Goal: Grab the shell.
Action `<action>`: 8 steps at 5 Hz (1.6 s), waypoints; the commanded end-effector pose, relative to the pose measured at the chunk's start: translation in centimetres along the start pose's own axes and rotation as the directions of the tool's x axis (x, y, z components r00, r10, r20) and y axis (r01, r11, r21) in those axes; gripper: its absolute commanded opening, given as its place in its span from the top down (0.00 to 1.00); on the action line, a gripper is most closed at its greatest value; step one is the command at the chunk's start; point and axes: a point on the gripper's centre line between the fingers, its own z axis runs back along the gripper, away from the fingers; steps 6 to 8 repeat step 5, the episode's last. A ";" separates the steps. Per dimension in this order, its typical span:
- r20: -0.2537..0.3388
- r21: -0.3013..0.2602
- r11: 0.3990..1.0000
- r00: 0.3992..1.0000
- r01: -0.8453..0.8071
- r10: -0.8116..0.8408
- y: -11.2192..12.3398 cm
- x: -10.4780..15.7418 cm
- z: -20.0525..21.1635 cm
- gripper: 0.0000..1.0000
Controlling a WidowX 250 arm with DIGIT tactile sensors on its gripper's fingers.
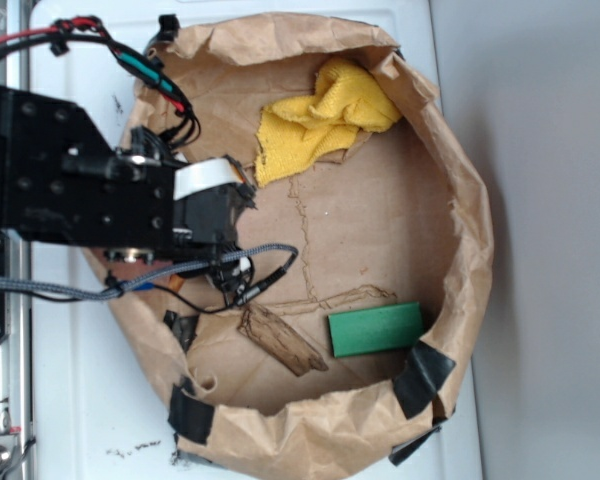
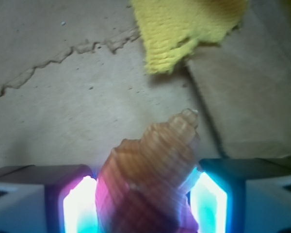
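In the wrist view the shell (image 2: 157, 160), orange-tan with ribbed brown stripes, fills the gap between my gripper's (image 2: 145, 199) two glowing pads (image 2: 80, 204). Its whorled spire points away from me toward the cardboard floor. Both of its sides touch the pads, so the gripper is shut on it. In the exterior view the gripper (image 1: 220, 235) sits at the left side of the brown paper basin (image 1: 470, 230), and the arm hides the shell there.
A yellow cloth (image 1: 320, 115) lies bunched at the back of the basin, close ahead in the wrist view (image 2: 184, 34). A rough brown wood chunk (image 1: 280, 338) and a green block (image 1: 375, 328) lie at the front. Crumpled paper walls ring the floor.
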 end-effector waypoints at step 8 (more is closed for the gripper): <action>0.086 -0.161 0.983 0.993 0.093 -0.080 -1.5 5.8 14.3 1.00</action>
